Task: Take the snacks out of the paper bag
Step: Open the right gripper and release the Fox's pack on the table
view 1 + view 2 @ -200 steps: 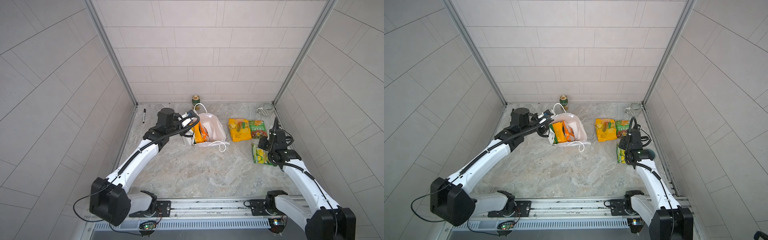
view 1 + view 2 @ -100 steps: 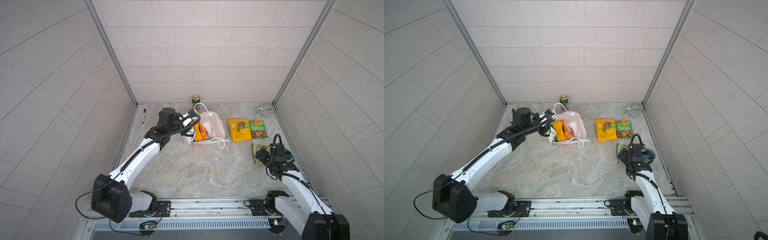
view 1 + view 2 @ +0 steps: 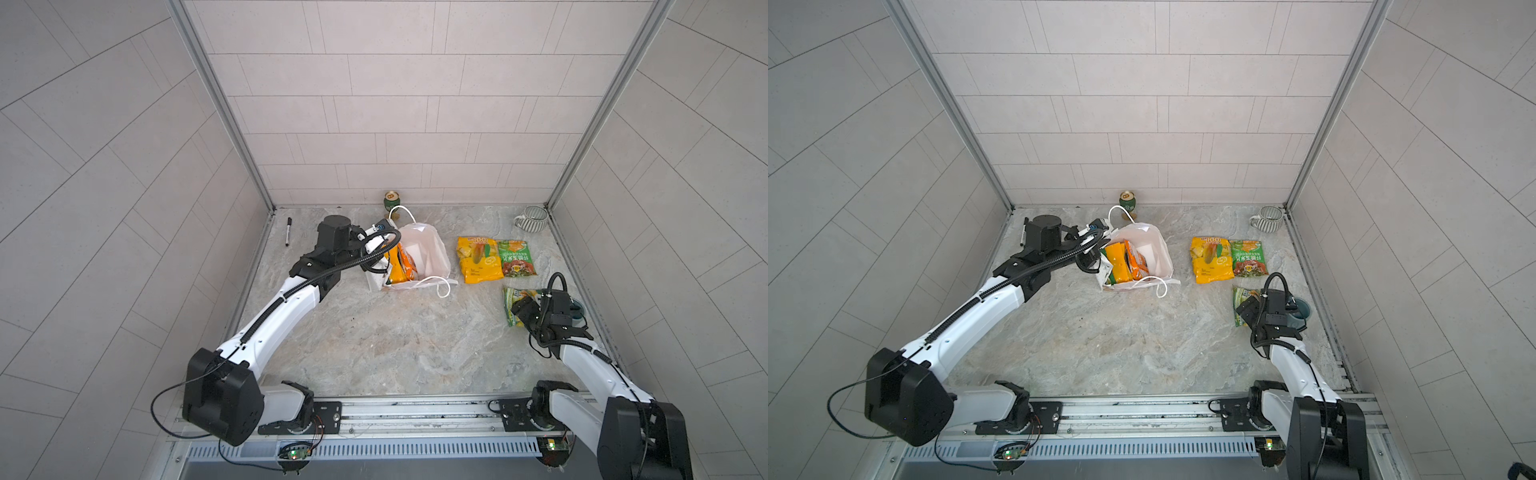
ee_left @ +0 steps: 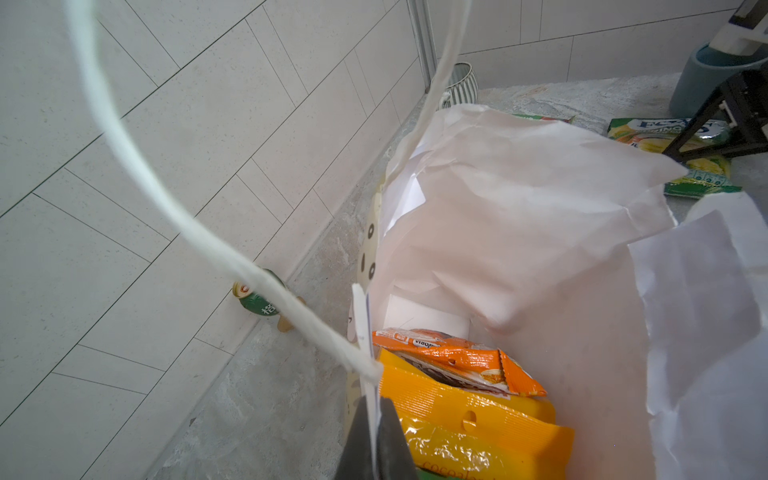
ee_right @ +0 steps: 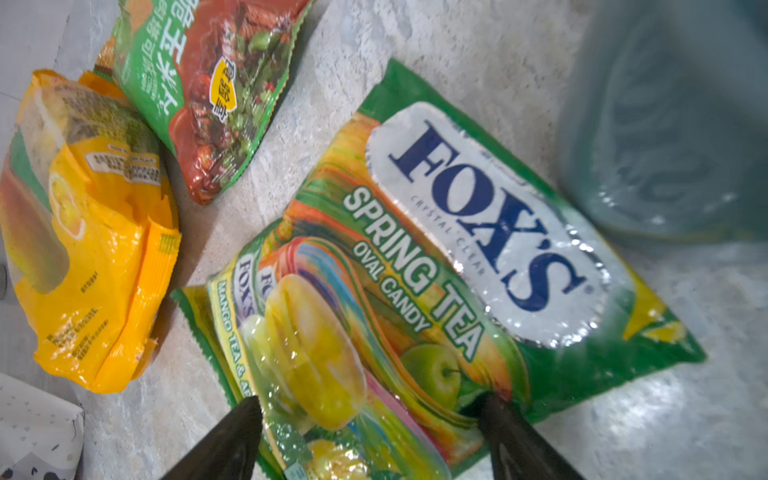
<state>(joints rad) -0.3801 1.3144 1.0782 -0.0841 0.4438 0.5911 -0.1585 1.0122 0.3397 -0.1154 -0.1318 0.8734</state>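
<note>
The white paper bag (image 3: 426, 253) (image 3: 1152, 249) stands open at the back middle. My left gripper (image 4: 376, 409) (image 3: 381, 262) is shut on its near rim beside a cord handle (image 4: 137, 166). Inside stand an orange snack packet (image 4: 453, 359) and a yellow-orange one (image 4: 469, 415) (image 3: 400, 266). Right of the bag lie a yellow packet (image 3: 478, 259) (image 5: 95, 249) and a green-red one (image 3: 516, 257) (image 5: 208, 83). A green FOX'S packet (image 5: 478, 232) (image 3: 513, 305) lies flat nearer the front. My right gripper (image 5: 370, 409) (image 3: 524, 313) (image 3: 1246, 309) hangs open over its end, fingers spread to either side.
A green drink can (image 3: 392, 200) stands by the back wall behind the bag. A striped mug (image 3: 533, 219) sits in the back right corner. A black marker (image 3: 288, 232) lies at the back left. A teal cup (image 3: 577, 309) (image 5: 665, 124) stands right beside my right gripper.
My right gripper has opened wider and drawn back toward the front; the FOX'S packet stays flat on the table. The left arm and the bag have barely moved.
</note>
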